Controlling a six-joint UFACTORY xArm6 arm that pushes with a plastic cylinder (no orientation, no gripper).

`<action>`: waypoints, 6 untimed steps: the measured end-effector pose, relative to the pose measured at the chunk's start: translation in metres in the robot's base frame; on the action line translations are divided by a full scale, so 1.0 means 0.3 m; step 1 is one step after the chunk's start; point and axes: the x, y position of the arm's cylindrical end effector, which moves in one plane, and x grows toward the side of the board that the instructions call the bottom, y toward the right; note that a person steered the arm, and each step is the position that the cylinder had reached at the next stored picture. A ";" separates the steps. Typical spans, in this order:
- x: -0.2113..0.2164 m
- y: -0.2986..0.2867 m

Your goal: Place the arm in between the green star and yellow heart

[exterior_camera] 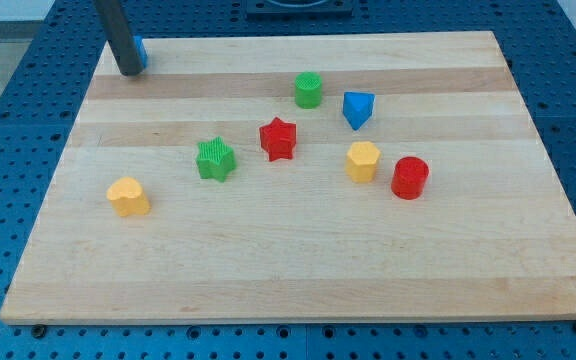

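Wooden board [298, 260] holds blocks; my tip [127, 72] at top-left corner.

Pale wooden worktop [298, 270], smooth and matt, grain in long bands. Ridged, matt plastic on the green star [215, 159] and green cylinder [309, 90]; smoother, faintly shiny plastic on the red cylinder [409, 178] and yellow heart [128, 196]. Dark, dull rod down to my tip [128, 72].

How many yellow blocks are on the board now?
2. The yellow heart lies near the view's left, below and left of the green star. The other yellow block sits right of centre, beside the red cylinder. None seems hidden.
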 end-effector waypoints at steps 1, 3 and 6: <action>0.074 0.035; 0.324 0.146; 0.590 0.251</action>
